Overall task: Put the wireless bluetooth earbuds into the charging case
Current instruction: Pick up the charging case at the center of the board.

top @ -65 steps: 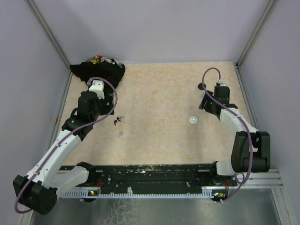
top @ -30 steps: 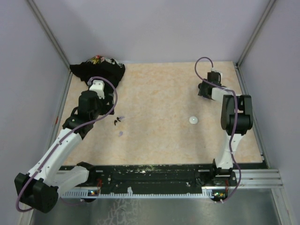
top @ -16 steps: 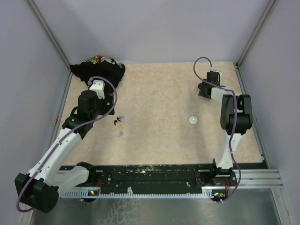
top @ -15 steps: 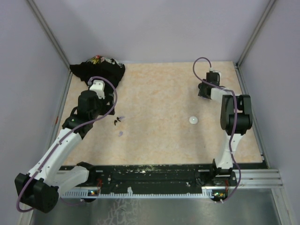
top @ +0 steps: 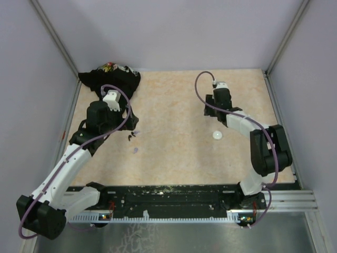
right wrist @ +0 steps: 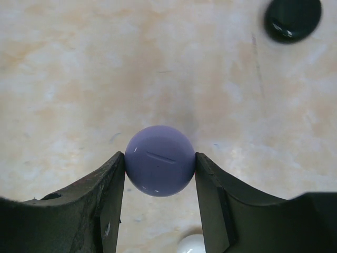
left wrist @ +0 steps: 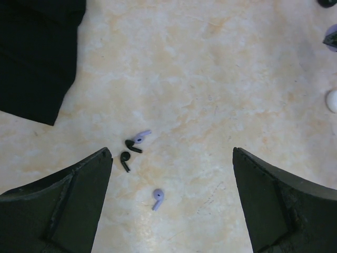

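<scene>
Several tiny earbuds lie on the beige table: a lavender one touching a dark one, another dark one, and a lone lavender one. From above they show as specks. My left gripper hovers over them, open, its fingers wide apart and empty. My right gripper is shut on a round lavender charging case, lid closed, held above the table. From above, this gripper is at the right-centre, and the case itself is hidden there.
A round black case lies beyond the right gripper. A round white case sits just below it on the table. Black cloth is heaped in the back left corner. Walls enclose the table on three sides.
The right arm has swung from the back right toward the table's middle, its jaws closing on the lavender case. The left gripper shifted slightly right, staying open.
</scene>
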You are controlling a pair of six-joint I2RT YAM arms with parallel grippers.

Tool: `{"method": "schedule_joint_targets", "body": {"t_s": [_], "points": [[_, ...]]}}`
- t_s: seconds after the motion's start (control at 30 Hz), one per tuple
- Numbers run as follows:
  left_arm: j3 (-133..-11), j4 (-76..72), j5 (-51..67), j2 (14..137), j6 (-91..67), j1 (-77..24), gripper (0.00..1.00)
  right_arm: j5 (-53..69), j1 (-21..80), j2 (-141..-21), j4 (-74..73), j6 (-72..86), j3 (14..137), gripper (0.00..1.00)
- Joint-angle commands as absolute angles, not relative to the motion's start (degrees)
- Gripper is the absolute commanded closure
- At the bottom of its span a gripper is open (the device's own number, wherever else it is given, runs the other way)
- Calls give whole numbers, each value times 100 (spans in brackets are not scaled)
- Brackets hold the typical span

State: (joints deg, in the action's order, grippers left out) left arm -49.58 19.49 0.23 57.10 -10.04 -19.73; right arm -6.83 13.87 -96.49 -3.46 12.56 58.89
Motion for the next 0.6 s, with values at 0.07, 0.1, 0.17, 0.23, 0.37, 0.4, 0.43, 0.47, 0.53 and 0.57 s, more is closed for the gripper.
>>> {"method": "schedule_joint_targets", "body": {"t_s": [0.07,0.1,0.17,0.23,0.37,0.4,0.43,0.47,0.53,0.57], "points": [[-5276,1689,1095,5629,-1631,-1931,0,-601,2333,-8667,684,1078,5500,57],[-5293,1651,1218,5645,-1704,-1932,0,-611,2493,-8565,794,1051,5425,57],[-5325,1566,1464,5720,-1863,-1932,0,-584,2780,-8370,1012,989,5276,57],[-5355,1512,1699,5803,-2009,-1934,0,-541,3047,-8175,1268,875,5125,57],[-5377,1236,2263,5986,-2253,-1934,2,-454,3563,-7769,1823,450,4764,57],[-5391,1171,2391,6040,-2327,-1934,2,-430,3682,-7682,1970,332,4677,57],[-5407,1102,2508,6098,-2404,-1936,3,-400,3801,-7603,2113,228,4588,57],[-5433,1054,2614,6156,-2483,-1939,3,-355,3896,-7528,2281,124,4495,58],[-5469,916,2882,6279,-2594,-1942,5,-232,4102,-7394,2669,-45,4304,58],[-5487,870,2993,6343,-2643,-1938,6,-178,4176,-7333,2865,-124,4194,58]]}}
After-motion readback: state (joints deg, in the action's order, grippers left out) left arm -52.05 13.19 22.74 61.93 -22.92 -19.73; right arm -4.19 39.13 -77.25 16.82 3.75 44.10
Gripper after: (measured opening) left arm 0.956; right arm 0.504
